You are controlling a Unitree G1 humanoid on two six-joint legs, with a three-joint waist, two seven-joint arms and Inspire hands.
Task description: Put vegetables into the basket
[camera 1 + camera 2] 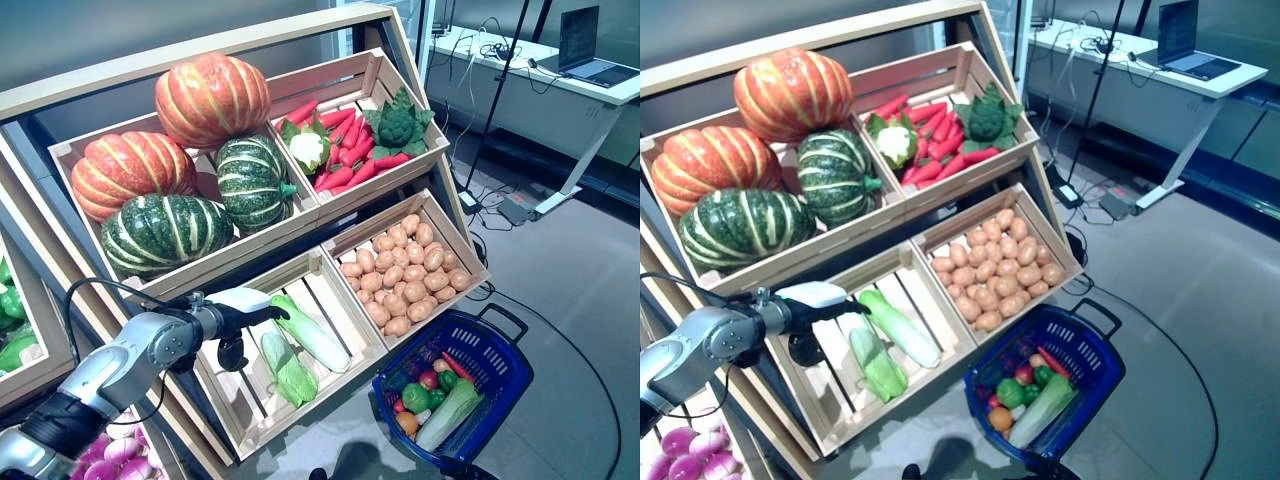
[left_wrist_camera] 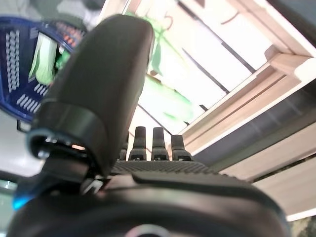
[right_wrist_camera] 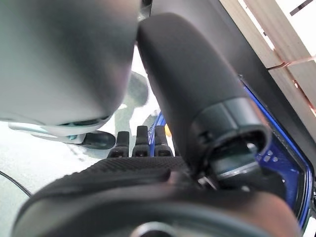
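Landmark = blue basket (image 1: 455, 385), on floor at lower right of the wooden display rack (image 1: 60, 90).

Basket contents: long pale-green cabbage (image 1: 450, 413) lying diagonally, w/ small red, green and orange veg (image 1: 420, 393) piled beside it on the side toward the rack. A red pepper-like piece (image 1: 457, 366) lies along the cabbage's far edge. Basket handle (image 1: 505, 318) folded down on the side away from rack.

Crate (image 1: 290, 350) just left of basket, bottom row: two napa cabbages (image 1: 310, 333) lying side by side on the slats, roughly parallel, one paler and longer, the other greener (image 1: 287, 368).

Crate directly above basket: potatoes (image 1: 400, 270), heaped. Above that, top row: red carrots/peppers (image 1: 345, 150), a cauliflower (image 1: 308, 148), a dark green leafy head (image 1: 398, 125). Far from basket, upper left crate: two orange and two green striped pumpkins (image 1: 210, 95).

Left hand (image 1: 240, 308): reaches over left rim of the cabbage crate, fingers (image 2: 159, 143) straight, white cover on back of hand, black thumb hanging down; holds nothing, not touching veg as far as seen.

Right hand (image 3: 148, 173): seen mostly in own wrist view, beside basket's blue rim. Fingers straight, thumb out, nothing held.

Pink onions (image 1: 120, 455) in a bin at lower left, well apart from basket. Grey surface (image 1: 540, 75) w/ laptop (image 1: 585, 50) in the background beyond rack.
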